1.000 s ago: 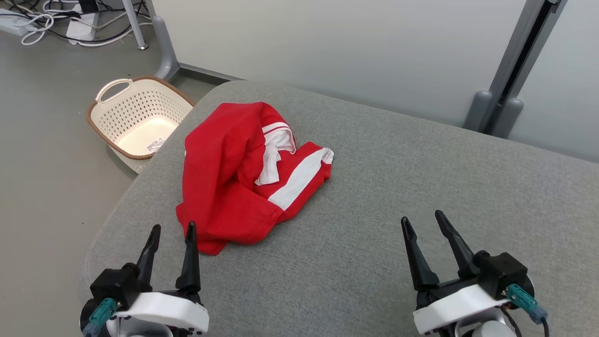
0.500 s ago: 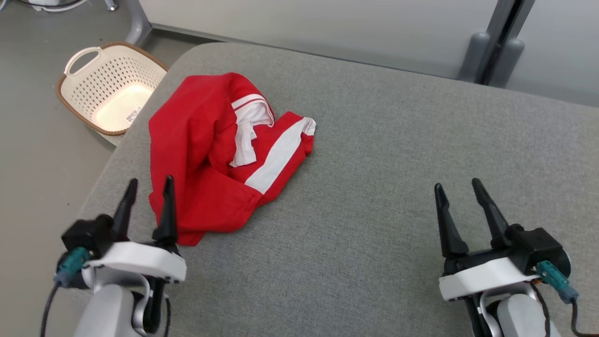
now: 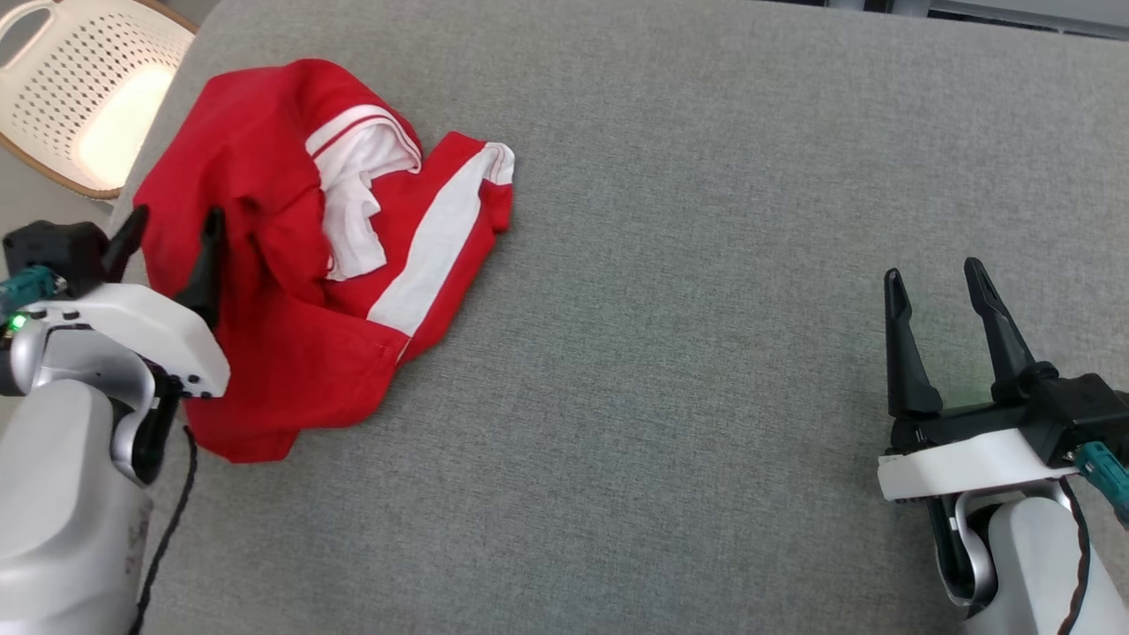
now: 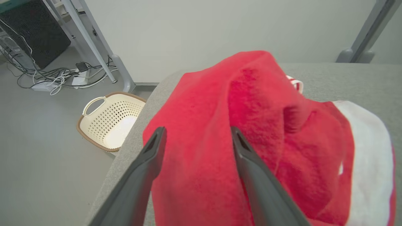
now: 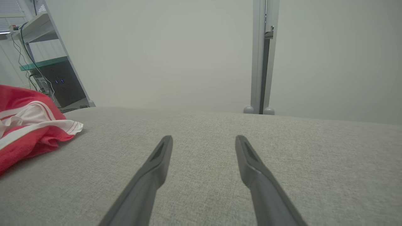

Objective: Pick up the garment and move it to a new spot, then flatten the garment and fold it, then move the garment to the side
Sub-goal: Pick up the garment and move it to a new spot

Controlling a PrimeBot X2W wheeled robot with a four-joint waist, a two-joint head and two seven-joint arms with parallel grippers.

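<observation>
The red-and-white garment (image 3: pixel 282 291) lies crumpled near the far left corner of the grey upholstered pad (image 3: pixel 706 265). Its left side runs close along the pad's left edge, above the cream laundry basket (image 3: pixel 53 115) on the floor. The step in hand looks like the first pick-up.

The left pincer (image 3: pixel 174 225) stands wide open at the garment's left part. In the left wrist view its two fingers frame a raised red fold (image 4: pixel 251 125). Whether the tips touch the cloth cannot be told.

To do this well, the pincer should come down so that the raised fold sits deep between the fingers before it closes. A pinch at the very tips would likely take only the top layer and let the rest slide out. It should also stop short of the pad's woven cover, which could get caught together with the cloth.

The heap lies so near the left edge that a lift straight up, followed by a carry toward the pad's bare middle, seems safest. A sideways drag could spill cloth over the edge toward the basket.

The right pincer (image 3: pixel 933 273) is also wide open and empty. It hovers over bare pad near the right edge, well apart from the garment. It could take a second corner once the cloth hangs free.
</observation>
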